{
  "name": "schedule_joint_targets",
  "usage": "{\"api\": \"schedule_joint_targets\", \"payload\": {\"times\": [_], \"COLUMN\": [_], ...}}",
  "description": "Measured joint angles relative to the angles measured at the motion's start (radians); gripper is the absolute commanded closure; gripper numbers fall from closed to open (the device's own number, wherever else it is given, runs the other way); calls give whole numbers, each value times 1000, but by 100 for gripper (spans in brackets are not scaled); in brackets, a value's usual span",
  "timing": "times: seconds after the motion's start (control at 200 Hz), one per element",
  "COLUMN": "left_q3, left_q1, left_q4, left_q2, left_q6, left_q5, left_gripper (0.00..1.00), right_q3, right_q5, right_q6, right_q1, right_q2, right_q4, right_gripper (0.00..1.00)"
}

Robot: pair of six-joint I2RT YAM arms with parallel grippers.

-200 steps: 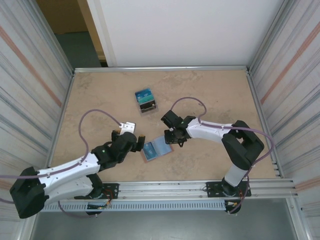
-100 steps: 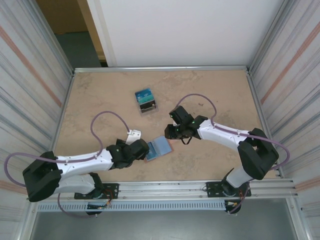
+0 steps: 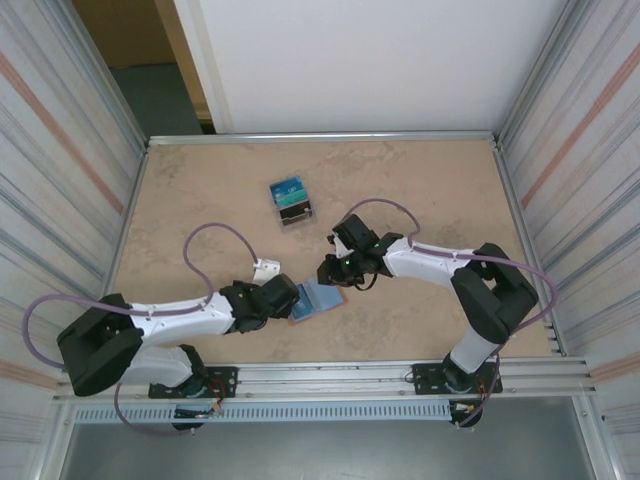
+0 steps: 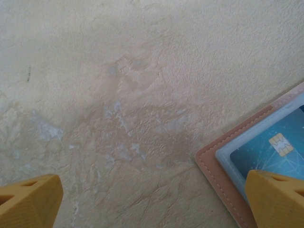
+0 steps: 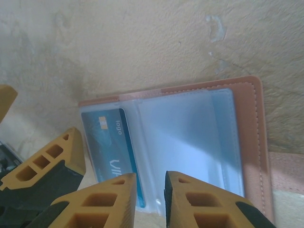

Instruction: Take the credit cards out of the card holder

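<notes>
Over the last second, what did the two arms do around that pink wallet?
The left gripper lowered to the open wallet's left edge, jaws wide. The right gripper shifted slightly left over it, jaws narrowing. The wallet and the card stand stayed put.

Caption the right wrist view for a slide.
Right gripper over the open card holder, blue credit card in its pocket.
</notes>
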Motion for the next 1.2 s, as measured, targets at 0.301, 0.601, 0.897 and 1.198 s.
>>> {"api": "schedule_joint_targets", "payload": {"times": [0.301,0.601,0.897,1.198], "left_q3": [35,82,75,78], "left_q1": [6,11,135,171], "left_q4": [42,98,246,234], "left_q2": [92,166,189,148], "left_q6": [3,37,192,259], "left_q5": [-7,-27,22,74], "left_gripper": [1,1,1,1], "right_q3": [0,0,0,-2], "right_q5": [-10,-27,-28,-31], "right_q6": [6,25,25,33], "right_q1": [26,23,-30,-42], "right_q2": [38,56,56,56], "right_q4": [1,8,18,59], "right_gripper": [79,80,80,81]}}
